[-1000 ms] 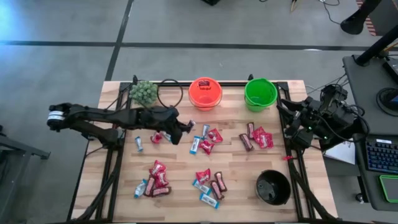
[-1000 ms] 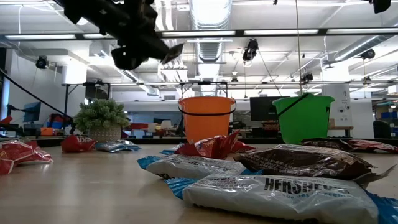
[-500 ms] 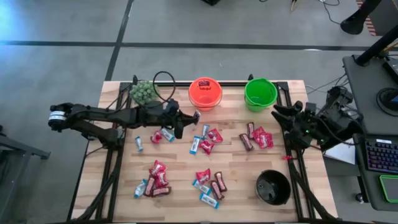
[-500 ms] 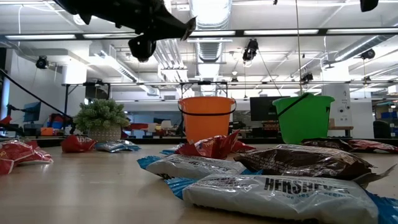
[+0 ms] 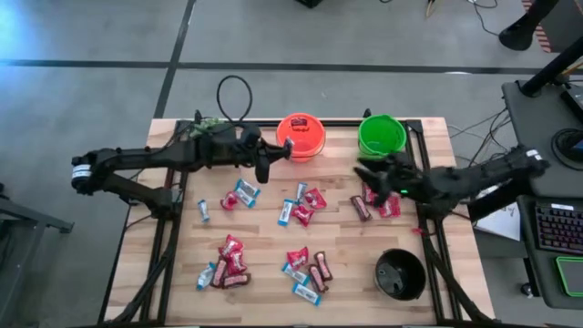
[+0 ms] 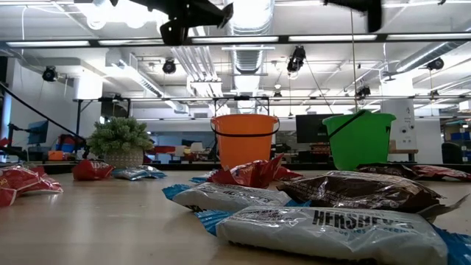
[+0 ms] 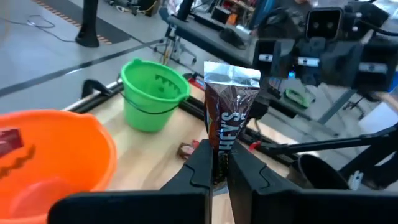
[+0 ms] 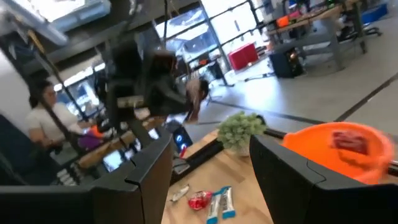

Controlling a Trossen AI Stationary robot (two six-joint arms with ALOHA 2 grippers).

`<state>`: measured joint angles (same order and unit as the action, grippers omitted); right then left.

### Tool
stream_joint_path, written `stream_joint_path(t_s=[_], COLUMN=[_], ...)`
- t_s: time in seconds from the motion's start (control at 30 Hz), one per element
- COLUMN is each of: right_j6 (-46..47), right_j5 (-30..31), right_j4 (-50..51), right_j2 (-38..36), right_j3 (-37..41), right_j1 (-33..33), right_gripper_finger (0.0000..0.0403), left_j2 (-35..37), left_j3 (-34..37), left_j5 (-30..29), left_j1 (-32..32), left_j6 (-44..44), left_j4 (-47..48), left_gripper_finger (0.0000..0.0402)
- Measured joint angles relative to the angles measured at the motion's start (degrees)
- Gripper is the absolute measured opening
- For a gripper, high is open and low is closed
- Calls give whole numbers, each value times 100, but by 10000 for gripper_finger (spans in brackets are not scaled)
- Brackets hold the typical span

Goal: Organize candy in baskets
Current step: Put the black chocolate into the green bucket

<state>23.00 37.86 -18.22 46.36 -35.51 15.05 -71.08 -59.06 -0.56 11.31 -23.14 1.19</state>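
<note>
High view: left gripper [image 5: 278, 153] now beside round orange plastic basket [image 5: 301, 136], moved up from mid-table; delivery near. Right gripper [image 5: 362, 171] newly extended, part open, empty, near red packets [image 5: 383, 202].

Left wrist view: clamped on dark brown wrapped bar [image 7: 225, 127]; green basket [image 7: 152, 93] beyond orange basket.

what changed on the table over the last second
The left gripper, shut on a dark brown bar, carried it from above the loose candy toward the back of the table, up to the orange basket. The right gripper, open, swung in from the table's right edge to over the candy near the green basket. The baskets, the black one included, and the candy on the table stayed put.
</note>
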Motion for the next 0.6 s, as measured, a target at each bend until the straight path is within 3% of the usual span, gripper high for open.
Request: stream_joint_path(t_s=[0.1,0.23,0.43,0.6], right_j6=[4,30,-302,-502], right_j5=[-862,-1212,-1921,-1978], right_j4=[-635,-935,-672,370], right_j2=[493,1021,1830,2471], right_j3=[8,-361,-1227,-2060], right_j1=[-453,-808,-1118,-1408], right_gripper_finger=[203,203,203,203], left_j2=[-1,-1,-85,-337], left_j3=[-187,-231,-226,-220], left_j5=[0,2,19,479], left_j1=[79,188,363,448], left_j6=[86,105,137,146], left_j4=[299,415,654,491], left_gripper_finger=[0,0,0,0])
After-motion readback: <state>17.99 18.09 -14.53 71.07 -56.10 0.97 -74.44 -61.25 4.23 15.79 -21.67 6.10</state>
